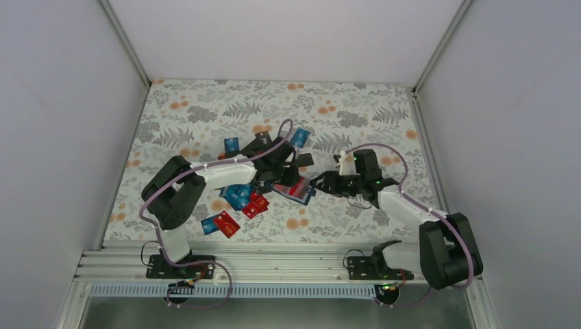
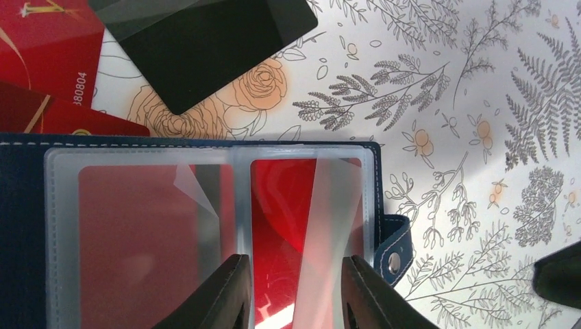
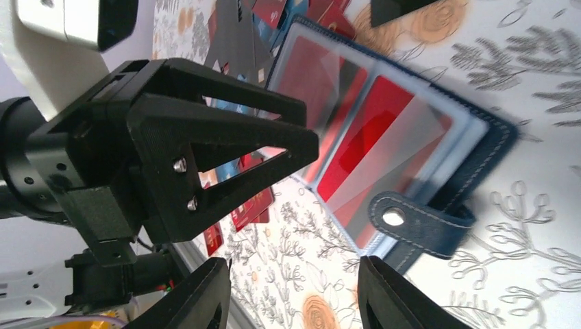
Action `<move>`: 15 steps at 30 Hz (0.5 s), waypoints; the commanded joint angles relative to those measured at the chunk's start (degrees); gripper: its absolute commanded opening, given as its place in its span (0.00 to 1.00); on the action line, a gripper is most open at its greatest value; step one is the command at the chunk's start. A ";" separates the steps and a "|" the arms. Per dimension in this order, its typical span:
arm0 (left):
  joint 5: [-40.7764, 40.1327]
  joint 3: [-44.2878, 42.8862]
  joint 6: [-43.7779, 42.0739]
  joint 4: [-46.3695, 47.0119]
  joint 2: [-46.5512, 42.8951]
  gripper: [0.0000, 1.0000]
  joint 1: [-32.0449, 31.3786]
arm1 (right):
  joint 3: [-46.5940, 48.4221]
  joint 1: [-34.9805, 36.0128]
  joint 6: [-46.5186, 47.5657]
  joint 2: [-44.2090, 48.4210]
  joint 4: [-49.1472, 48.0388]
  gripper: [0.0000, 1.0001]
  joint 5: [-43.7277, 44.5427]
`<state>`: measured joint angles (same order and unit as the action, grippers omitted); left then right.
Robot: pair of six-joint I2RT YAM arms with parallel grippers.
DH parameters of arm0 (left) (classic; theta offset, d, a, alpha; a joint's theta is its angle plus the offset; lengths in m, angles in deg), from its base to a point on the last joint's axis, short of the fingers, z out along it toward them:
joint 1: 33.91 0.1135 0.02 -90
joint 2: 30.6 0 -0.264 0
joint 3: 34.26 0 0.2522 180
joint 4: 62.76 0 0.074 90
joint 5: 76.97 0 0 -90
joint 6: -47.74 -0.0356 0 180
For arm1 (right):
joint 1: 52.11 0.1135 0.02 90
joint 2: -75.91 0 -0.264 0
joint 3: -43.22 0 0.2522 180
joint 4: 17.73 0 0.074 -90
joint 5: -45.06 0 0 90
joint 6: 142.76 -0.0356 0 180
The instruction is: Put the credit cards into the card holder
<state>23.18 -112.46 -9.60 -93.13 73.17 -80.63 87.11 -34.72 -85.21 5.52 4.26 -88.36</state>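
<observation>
white walls box in a table [image 1: 205,110] under a fern-and-flower print cloth. the left arm [image 1: 205,179] and right arm [image 1: 411,205] both reach to mid-table. the card holder [image 2: 20,226] lies open and flat there, navy cover down and clear pockets up, with red showing through the two pockets in view. the left gripper [image 2: 296,295] is spread over the right-hand pocket and grips nothing. the right gripper [image 3: 294,301] hangs near the holder's strap side, jaws apart and empty. loose credit cards [image 1: 240,200], red and blue, lie scattered near the left arm, and a black card [image 2: 205,48] lies just beyond the holder. the snap strap [image 3: 411,223] sticks out unfastened. as i judge it, the risk is that nothing pins the holder. a push at a pocket mouth could slide it on the cloth, or buckle the thin clear film [image 2: 329,205] and jam a card. the only readable writing is digits ending "80804" on a red card [image 2: 48,55].
</observation>
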 commanded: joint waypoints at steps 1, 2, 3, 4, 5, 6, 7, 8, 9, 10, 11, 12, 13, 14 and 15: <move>1.18 -0.98 -3.20 0.50 0.56 0.30 0.58 | 0.93 3.64 -4.43 -2.74 -5.13 0.49 -2.52; 1.45 -0.97 -3.22 0.72 0.75 0.27 0.76 | 0.78 4.71 -5.32 -3.04 -5.93 0.49 -2.24; 1.53 -1.01 -3.17 0.64 0.90 0.25 1.02 | 0.57 5.82 -6.06 -3.39 -6.67 0.49 -1.92; 1.54 -1.10 -3.07 0.48 1.05 0.24 1.24 | 0.28 6.92 -6.71 -3.70 -7.46 0.48 -1.51; 1.60 -1.05 -3.05 0.36 1.23 0.23 1.53 | -0.07 7.82 -7.29 -4.02 -8.18 0.48 -1.11; 1.74 -0.93 -2.97 0.41 1.39 0.23 1.88 | -0.33 8.57 -7.73 -4.42 -8.82 0.48 -0.73; 2.13 -0.76 -2.96 0.49 1.36 0.22 2.23 | -0.68 9.08 -8.06 -4.93 -9.59 0.48 -0.37; 2.41 -0.66 -2.91 0.63 1.31 0.22 2.51 | -0.87 9.51 -8.27 -5.56 -10.11 0.48 0.03; 2.61 -0.57 -2.93 0.70 1.30 0.21 2.71 | -1.08 9.77 -8.37 -6.22 -10.64 0.48 0.35; 2.86 -0.66 -3.03 0.74 1.29 0.21 2.88 | -1.22 9.87 -8.35 -7.14 -10.98 0.48 0.52; 3.01 -0.76 -3.12 0.63 1.30 0.20 3.03 | -1.15 9.94 -8.26 -7.92 -11.37 0.48 0.66; 3.11 -0.88 -3.13 0.57 1.33 0.20 3.04 | -1.13 9.95 -8.11 -8.92 -11.71 0.48 0.89; 3.19 -0.93 -3.17 0.45 1.32 0.20 3.10 | -0.97 9.92 -7.89 -9.89 -11.96 0.48 1.13; 3.26 -1.12 -3.21 0.28 1.35 0.20 3.17 | -0.65 9.94 -7.51 -10.80 -11.95 0.48 1.33; 3.29 -1.26 -3.18 0.15 1.30 0.19 3.16 | -0.27 9.89 -7.03 -11.91 -11.93 0.47 1.44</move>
<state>25.37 -112.46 -11.85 -92.93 74.04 -77.57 86.70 -25.47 -92.45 -3.18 -5.12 -88.17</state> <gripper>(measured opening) 0.201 0.477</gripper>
